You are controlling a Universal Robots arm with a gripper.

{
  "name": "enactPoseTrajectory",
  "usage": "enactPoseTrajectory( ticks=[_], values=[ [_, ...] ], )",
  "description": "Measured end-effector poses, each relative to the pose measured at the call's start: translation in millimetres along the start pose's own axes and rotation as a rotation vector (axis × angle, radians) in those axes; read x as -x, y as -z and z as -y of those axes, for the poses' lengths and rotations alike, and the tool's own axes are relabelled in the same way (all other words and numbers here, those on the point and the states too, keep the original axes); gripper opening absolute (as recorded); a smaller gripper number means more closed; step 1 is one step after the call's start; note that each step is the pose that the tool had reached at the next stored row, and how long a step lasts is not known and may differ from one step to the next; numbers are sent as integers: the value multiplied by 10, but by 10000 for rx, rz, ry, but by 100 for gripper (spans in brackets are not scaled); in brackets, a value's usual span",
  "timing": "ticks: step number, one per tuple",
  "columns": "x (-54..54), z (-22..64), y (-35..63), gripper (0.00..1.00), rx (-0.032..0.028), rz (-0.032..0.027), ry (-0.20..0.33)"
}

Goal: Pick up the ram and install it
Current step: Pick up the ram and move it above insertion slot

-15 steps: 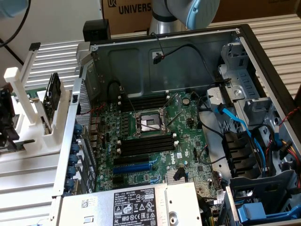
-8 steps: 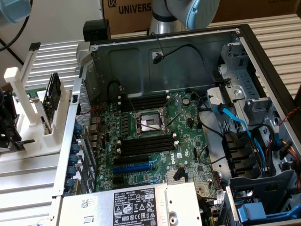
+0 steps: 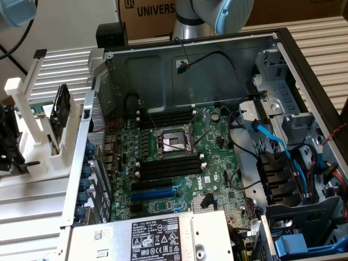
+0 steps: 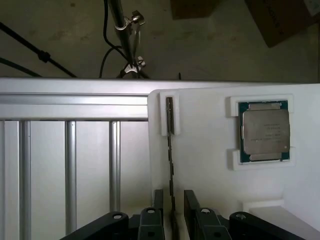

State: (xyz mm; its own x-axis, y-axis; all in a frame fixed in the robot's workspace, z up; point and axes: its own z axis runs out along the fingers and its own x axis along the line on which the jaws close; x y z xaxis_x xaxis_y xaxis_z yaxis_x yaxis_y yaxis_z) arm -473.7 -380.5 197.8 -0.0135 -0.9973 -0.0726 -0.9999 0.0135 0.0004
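With the gripper (image 4: 173, 212) spread open astride the upright ram (image 4: 170, 150), centre both fingers (image 4: 193, 206) squarely before clamping.

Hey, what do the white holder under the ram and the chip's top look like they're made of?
The white holder looks like matte plastic, possibly printed: uniform white, dull, with molded raised lips. The processor chip top looks like brushed metal, silvery grey with soft sheen, on a green board edge. The ram shows only its thin dark edge, so its material is unclear.
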Motion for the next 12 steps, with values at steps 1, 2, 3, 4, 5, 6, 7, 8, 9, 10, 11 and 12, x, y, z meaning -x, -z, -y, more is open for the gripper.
enactPoseTrajectory(
  ticks=[1, 2, 3, 4, 5, 6, 7, 8, 9, 10, 11, 12],
  values=[
    [0, 0, 0, 16, 1, 1, 1],
    [0, 0, 0, 16, -1, 0, 0],
    [0, 0, 0, 13, 0, 0, 0],
    [0, 0, 0, 13, 0, 0, 0],
    [0, 0, 0, 13, 0, 0, 0],
    [0, 0, 0, 13, 0, 0, 0],
    [0, 0, 0, 13, 0, 0, 0],
    [0, 0, 0, 13, 0, 0, 0],
    [0, 0, 0, 13, 0, 0, 0],
    [0, 0, 7, 13, -2, -3, 0],
    [1, 0, 20, 13, -1, -15, 1],
    [2, 0, 35, 13, -1, -38, 0]
  ],
)
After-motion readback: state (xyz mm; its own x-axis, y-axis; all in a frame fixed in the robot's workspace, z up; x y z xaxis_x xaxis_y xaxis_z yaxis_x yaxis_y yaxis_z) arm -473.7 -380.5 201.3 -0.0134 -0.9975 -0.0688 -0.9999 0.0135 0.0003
